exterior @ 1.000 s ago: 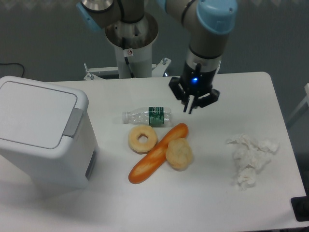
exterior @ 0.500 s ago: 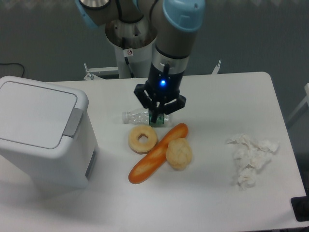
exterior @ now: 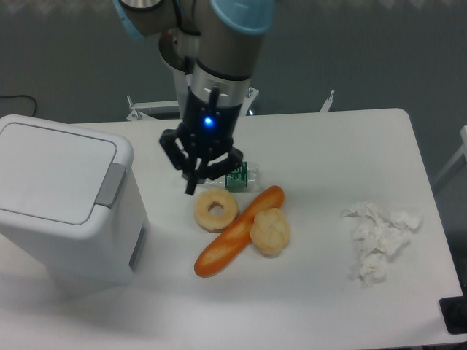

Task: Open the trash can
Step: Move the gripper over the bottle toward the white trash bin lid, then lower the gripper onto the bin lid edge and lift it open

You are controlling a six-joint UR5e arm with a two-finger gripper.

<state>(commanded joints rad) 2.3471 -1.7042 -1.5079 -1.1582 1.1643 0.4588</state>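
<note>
Where grey wall (exterior: 379, 65) ends, white table (exterior: 343, 138).

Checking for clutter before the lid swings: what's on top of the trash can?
Nothing rests on the trash can; its flat lid is shut and bare, with the grey push tab at its edge. The inside is hidden.

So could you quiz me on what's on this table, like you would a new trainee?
1. True or false: the trash can lid is shut.
2. What partly hides the plastic bottle?
3. The doughnut lies: A) left of the long bread roll, B) on the crumpled tissue, C) inside the bin.

Key: 1 true. 2 the gripper. 3 A.
</note>
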